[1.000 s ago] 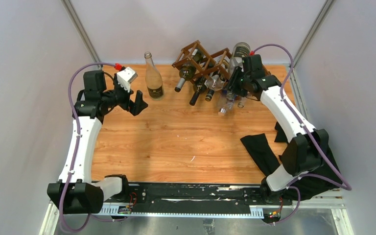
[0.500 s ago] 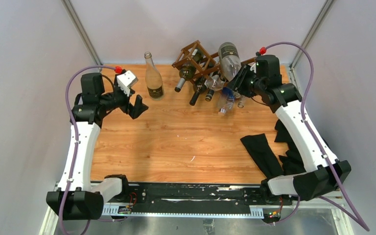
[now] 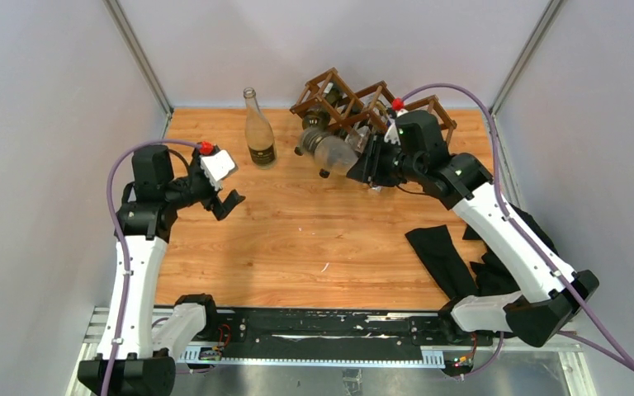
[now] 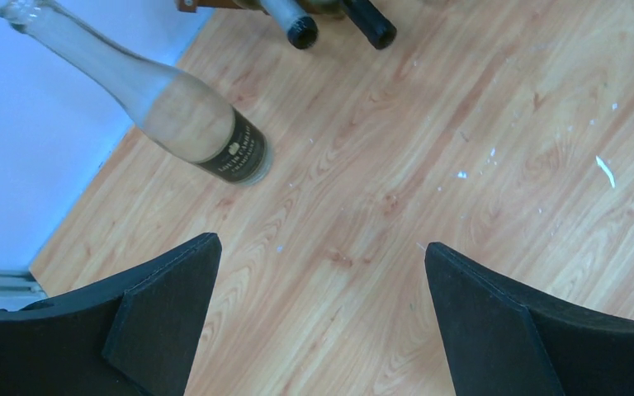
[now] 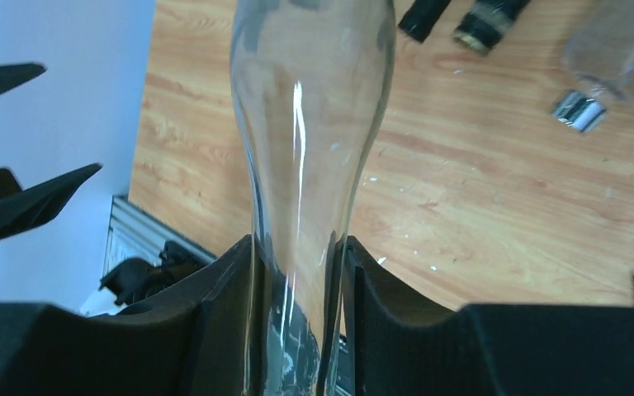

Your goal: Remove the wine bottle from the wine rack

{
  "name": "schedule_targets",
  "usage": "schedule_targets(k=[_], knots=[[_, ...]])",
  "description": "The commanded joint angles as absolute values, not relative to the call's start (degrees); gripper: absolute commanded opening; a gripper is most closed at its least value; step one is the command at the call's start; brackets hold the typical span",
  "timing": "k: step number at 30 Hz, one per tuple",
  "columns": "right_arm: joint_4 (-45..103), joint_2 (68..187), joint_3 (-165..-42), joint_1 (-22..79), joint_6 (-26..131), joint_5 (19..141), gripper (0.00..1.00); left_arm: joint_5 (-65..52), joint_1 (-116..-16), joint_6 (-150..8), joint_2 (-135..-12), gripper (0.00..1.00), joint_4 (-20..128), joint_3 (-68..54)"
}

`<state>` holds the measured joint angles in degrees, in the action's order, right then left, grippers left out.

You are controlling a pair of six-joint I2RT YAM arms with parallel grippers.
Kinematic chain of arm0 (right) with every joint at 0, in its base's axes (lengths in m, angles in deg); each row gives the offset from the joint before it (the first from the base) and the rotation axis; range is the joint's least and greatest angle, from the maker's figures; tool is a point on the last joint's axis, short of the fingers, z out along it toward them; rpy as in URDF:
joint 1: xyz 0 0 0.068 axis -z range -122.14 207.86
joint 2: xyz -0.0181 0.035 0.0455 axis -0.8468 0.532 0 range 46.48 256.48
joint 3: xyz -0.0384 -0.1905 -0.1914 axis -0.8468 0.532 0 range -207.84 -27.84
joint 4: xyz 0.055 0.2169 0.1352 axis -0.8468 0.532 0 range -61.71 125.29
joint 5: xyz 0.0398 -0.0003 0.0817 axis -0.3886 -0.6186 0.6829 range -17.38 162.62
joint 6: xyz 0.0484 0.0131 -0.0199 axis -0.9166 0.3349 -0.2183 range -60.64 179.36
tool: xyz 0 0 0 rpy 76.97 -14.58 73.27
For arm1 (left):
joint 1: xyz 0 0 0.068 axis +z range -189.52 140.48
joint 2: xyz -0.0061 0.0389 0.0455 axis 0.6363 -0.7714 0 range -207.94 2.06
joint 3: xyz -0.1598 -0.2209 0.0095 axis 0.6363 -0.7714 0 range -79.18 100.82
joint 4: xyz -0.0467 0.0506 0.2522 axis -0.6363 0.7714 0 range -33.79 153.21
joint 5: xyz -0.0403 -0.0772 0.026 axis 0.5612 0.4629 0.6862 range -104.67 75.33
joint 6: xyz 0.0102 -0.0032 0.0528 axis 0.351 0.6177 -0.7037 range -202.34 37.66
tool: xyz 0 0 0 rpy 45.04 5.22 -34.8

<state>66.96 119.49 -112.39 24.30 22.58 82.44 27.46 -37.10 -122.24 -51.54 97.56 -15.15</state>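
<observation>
The dark wooden wine rack [image 3: 328, 80] stands at the back of the table, with dark bottle necks poking out of its cells. My right gripper [image 3: 370, 165] [image 5: 297, 247] is shut on the neck of a clear glass wine bottle [image 3: 330, 151] [image 5: 309, 91]. The bottle hangs free of the rack, just in front of it, with its body pointing left. My left gripper [image 3: 228, 200] [image 4: 322, 247] is open over bare wood and holds nothing. It is well left of the rack.
A clear bottle with a dark label [image 3: 258, 136] [image 4: 190, 124] stands upright left of the rack. Dark bottle necks [image 5: 425, 16] and a clear bottle with a silver cap [image 5: 619, 58] lie at the rack's foot. A black cloth [image 3: 446, 256] lies at the table's [image 3: 297, 239] right edge.
My right arm has carried the clear bottle from the rack's right end leftward and up in front of it. The left arm has drawn back toward the near side.
</observation>
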Motion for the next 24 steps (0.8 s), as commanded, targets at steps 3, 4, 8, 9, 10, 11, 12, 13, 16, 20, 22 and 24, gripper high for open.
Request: schedule_targets(k=[3,4,8,9,10,11,12,13,16,20,22,24], knots=[[60.1,118.1,-114.5,15.9,23.6,83.3,0.00,28.2,-40.9,-132.6,-46.9,1.00,98.8,-19.1],[60.4,118.4,-114.5,14.9,23.6,83.4,0.00,27.9,-41.8,-133.0,-46.5,1.00,98.8,-19.6],[61.9,120.3,-114.2,11.2,23.7,84.8,0.00,28.0,-44.8,-134.4,-43.7,1.00,98.8,-22.7],[62.3,121.0,-114.3,10.1,23.8,84.9,0.00,28.2,-45.6,-134.5,-42.9,1.00,98.8,-24.0],[62.8,121.6,-114.3,9.0,24.0,85.0,0.00,28.5,-46.5,-134.5,-42.1,1.00,98.8,-25.5],[63.4,122.4,-114.5,7.9,24.2,84.9,0.00,28.7,-47.3,-134.6,-41.2,1.00,98.8,-27.1],[63.7,123.2,-114.7,6.7,24.5,84.9,0.00,29.0,-48.3,-134.9,-40.2,1.00,98.8,-28.5],[64.3,124.0,-115.2,5.6,24.7,84.7,0.00,29.2,-49.3,-134.9,-39.2,1.00,98.7,-29.7],[65.3,126.5,-116.9,2.4,25.5,83.8,0.00,30.0,-52.2,-131.0,-38.1,1.00,98.6,-31.3],[66.5,129.1,-119.3,-1.2,27.4,81.0,0.00,32.2,-53.7,-123.8,-38.3,1.00,98.5,-31.6],[67.5,130.0,-119.5,-1.9,27.7,80.1,0.00,31.6,-53.8,-119.6,-37.9,1.00,96.3,-32.6],[67.6,130.2,-117.6,-2.1,27.5,79.4,0.00,30.7,-53.8,-118.5,-37.6,1.00,94.9,-33.3]])
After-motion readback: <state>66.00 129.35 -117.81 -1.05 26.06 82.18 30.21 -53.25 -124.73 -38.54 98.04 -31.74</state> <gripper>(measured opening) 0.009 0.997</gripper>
